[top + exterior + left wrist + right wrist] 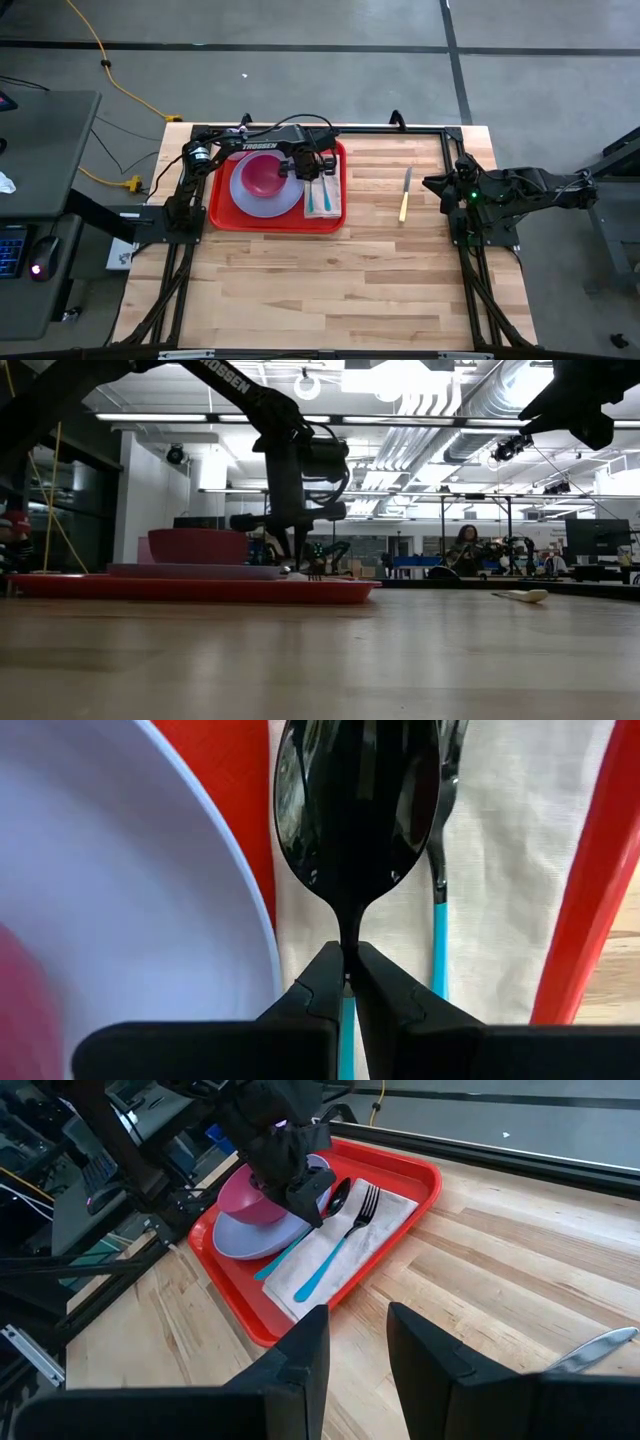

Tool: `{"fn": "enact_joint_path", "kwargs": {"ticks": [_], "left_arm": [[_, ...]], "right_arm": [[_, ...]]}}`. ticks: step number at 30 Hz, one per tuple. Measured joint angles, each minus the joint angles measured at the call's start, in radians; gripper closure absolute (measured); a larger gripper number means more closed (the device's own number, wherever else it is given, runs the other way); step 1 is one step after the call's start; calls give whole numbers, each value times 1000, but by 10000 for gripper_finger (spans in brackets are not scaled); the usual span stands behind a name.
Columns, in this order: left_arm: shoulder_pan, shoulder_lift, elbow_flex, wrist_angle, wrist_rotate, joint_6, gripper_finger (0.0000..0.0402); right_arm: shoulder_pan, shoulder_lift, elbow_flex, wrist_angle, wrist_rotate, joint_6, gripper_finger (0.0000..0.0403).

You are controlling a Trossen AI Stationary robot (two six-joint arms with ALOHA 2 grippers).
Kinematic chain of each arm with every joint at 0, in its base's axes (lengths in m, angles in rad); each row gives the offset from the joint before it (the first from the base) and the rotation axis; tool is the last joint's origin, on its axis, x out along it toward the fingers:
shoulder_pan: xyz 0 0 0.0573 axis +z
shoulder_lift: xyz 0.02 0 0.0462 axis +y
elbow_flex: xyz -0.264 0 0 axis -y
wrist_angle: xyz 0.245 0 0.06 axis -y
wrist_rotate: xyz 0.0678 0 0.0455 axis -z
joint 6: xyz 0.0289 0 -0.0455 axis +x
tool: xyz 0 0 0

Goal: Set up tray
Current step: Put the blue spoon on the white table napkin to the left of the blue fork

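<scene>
The red tray (222, 215) lies at the table's far left. It holds a lavender plate (280, 200) with a pink bowl (262, 175) on it, and a white napkin (520, 840) beside the plate. A fork with a teal handle (440, 920) lies on the napkin. Next to it is a spoon with a dark bowl (355, 810), and my left gripper (348, 955) is shut on it, pointing down over the napkin. My right gripper (357, 1320) waits open at the table's right edge, nothing between its fingers. My left gripper pinches the spoon's thin neck (350, 925) between its two fingertips, just behind the bowl, where the teal handle begins. The fingers come from above, pointing down, and lie across the spoon. The spoon lies level along the napkin, parallel to the fork; whether it rests on the cloth I cannot tell.
A knife with a yellow handle (405, 193) lies on the bare wood between the tray and the right arm. The near half of the table is open wood. A dark frame runs along the table's left, far and right edges.
</scene>
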Motion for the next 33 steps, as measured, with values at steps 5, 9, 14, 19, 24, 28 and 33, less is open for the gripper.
{"fn": "enact_joint_path", "kwargs": {"ticks": [5, 9, 14, 19, 24, 28, 33], "left_arm": [[0, 0, 0, 1, 3, -13, 350], [0, 0, 0, 11, 3, -22, 350], [0, 0, 0, 16, 2, -47, 350], [0, 0, 0, 16, 13, -49, 350], [0, 0, 0, 16, 14, -47, 350], [0, 0, 0, 16, 14, -35, 350], [0, 0, 0, 16, 18, -32, 350]], "right_arm": [[0, 0, 0, 0, 0, -3, 320], [0, 0, 0, 0, 0, -10, 320], [0, 0, 0, 0, -1, -10, 320], [0, 0, 0, 0, -1, -11, 320], [0, 0, 0, 0, -1, -11, 320], [0, 0, 0, 0, -7, -11, 320], [0, 0, 0, 0, -14, -11, 320]]}}
